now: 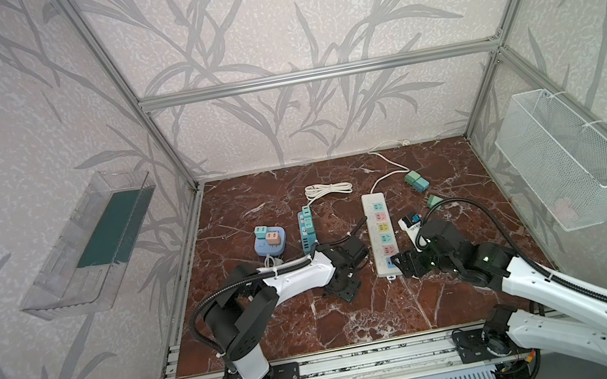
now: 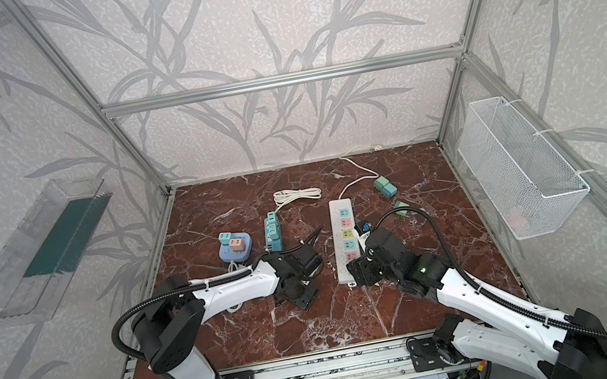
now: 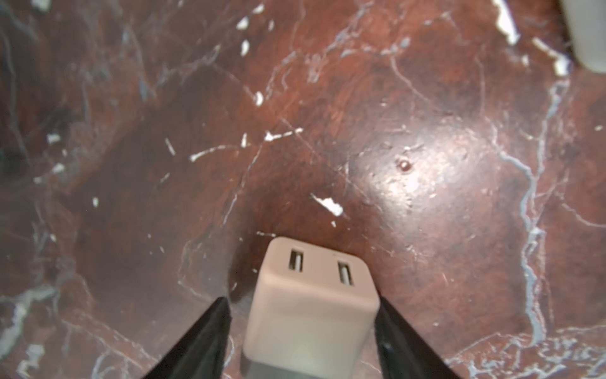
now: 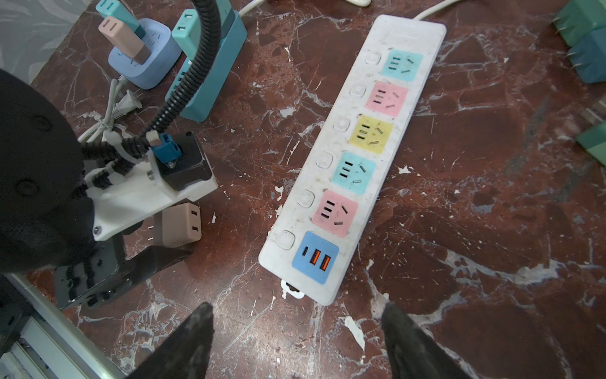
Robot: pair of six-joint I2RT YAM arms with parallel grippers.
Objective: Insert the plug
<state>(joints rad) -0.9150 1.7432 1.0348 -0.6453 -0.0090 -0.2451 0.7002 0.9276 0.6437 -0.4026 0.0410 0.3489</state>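
Jo: Left jaws straddle the plug point(image 3: 311, 295), gap on one side, not clamped. Right jaws apart, empty, near the end of the strip point(image 4: 370, 134).
Sam: Plug's on its side on the desk point(image 4: 475, 213), apart from the strip. Looks light, rigid, slick: pinch the flat sides, prongs point(image 4: 150, 227) clear.

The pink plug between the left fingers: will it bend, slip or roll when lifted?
Likely stiff: the pink plug is a solid-looking block. Its flat sides make rolling unlikely. Its smooth, rounded shell might slip between the fingers.
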